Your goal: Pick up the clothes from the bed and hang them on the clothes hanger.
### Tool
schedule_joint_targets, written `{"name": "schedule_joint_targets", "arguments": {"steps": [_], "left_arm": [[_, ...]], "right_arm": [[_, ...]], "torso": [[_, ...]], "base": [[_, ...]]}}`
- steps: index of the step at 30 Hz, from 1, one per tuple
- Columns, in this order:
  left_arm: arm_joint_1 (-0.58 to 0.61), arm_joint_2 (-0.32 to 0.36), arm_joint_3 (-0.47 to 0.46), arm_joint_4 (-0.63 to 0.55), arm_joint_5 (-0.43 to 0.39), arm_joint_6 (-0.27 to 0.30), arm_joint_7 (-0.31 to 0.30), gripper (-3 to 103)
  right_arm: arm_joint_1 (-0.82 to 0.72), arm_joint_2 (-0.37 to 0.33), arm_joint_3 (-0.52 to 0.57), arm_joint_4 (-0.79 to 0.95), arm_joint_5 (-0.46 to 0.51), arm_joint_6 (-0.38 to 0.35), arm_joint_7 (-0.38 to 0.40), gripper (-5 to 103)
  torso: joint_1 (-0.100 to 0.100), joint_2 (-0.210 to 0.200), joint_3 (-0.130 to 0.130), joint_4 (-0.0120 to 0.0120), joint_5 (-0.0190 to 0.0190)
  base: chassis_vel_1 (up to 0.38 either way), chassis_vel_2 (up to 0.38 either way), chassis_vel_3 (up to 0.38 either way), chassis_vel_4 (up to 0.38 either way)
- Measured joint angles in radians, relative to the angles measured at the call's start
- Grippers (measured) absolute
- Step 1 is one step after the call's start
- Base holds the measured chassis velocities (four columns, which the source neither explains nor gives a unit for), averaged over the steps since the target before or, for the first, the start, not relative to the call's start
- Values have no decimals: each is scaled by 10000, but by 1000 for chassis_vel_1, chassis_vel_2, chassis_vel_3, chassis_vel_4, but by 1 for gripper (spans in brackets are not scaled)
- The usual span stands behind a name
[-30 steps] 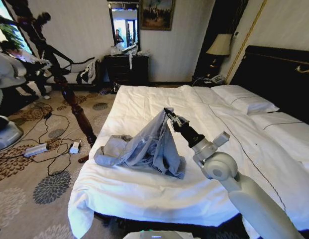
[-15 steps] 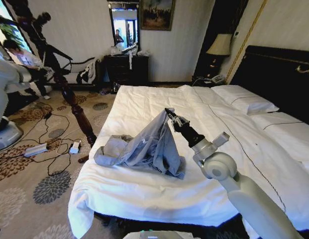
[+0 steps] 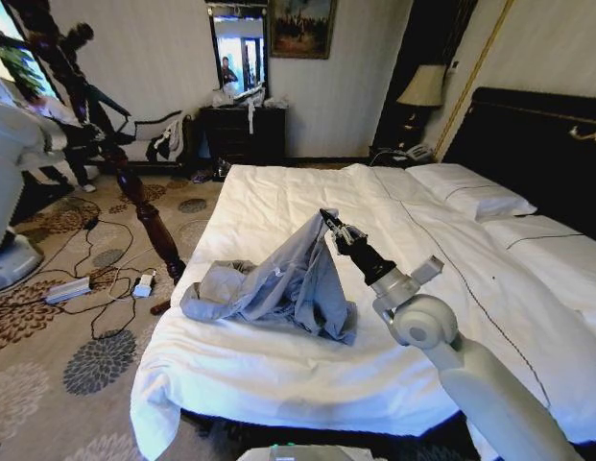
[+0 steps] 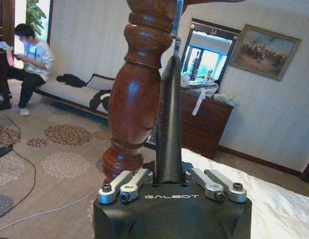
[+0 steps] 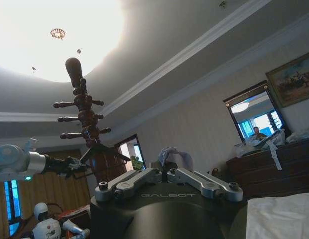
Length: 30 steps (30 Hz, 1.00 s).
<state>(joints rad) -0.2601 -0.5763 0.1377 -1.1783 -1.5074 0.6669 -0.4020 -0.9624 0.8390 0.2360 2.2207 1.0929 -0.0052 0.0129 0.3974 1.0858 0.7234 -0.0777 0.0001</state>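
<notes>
Right tool pinching tented clothes upward

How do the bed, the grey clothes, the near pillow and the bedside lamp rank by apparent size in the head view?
1. bed
2. clothes, pinched by the right hand
3. pillow
4. lamp, though it stands farther away, so unsure

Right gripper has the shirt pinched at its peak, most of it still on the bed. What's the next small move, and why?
Probably lift the right gripper straight up. It is shut on the clothes, whose bulk lies on the bed, while the left gripper holds the clothes hanger by the wooden stand.
</notes>
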Motion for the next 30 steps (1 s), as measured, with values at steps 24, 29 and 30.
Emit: {"name": "schedule_joint_targets", "arguments": {"steps": [24,29,30], "left_arm": [[4669,2120,-2923,-6086,-913,-1127,1405,20],[6445,1978,-3397,-8126,-1508,-2074,3293,20],[6631,1948,-3408,-8333,-1616,-2157,3476,20]], "right_arm": [[-414,18,121,-204,-267,26,895,0],[-1435,-322,1446,111,-220,-450,2220,0],[-1542,-360,1570,142,-209,-506,2356,0]], "torso": [[-1,0,0,2,-8],[-4,1,-3,-17,-7],[-3,1,-3,-20,0]], "base": [[0,0,0,0],[0,0,0,0],[0,0,0,0]]}}
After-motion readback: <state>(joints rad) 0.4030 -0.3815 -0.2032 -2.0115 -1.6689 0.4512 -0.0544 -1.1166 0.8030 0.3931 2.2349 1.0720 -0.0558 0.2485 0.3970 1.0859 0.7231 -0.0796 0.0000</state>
